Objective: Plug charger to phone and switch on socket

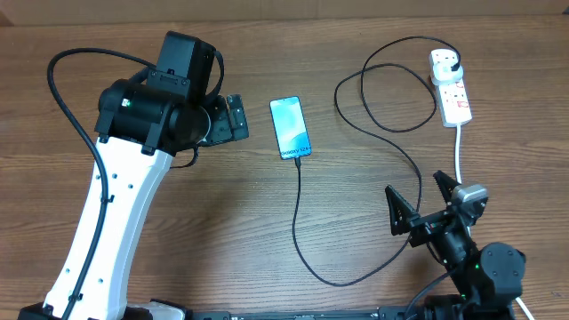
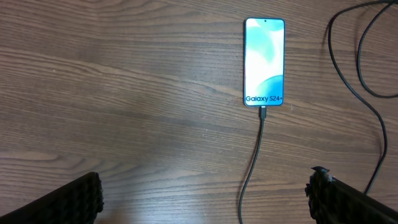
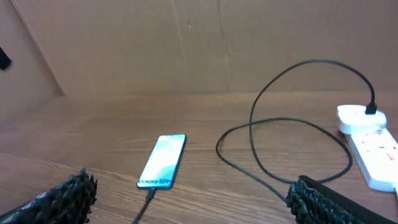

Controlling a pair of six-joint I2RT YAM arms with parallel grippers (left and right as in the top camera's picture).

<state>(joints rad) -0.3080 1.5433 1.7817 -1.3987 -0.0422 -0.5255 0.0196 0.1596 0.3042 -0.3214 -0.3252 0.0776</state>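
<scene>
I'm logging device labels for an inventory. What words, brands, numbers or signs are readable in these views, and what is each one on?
"Galaxy S24+": on the lit screen of the phone, near its lower edge, sharp in the left wrist view.
Red markings on the socket: too small to read from overhead and blurred in the right wrist view.
No other readable text shows.

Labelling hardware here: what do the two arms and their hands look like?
The left arm has a white link, black joints and a looping black cable. The right arm is black. The left hand and right hand have black ribbed fingers.
</scene>
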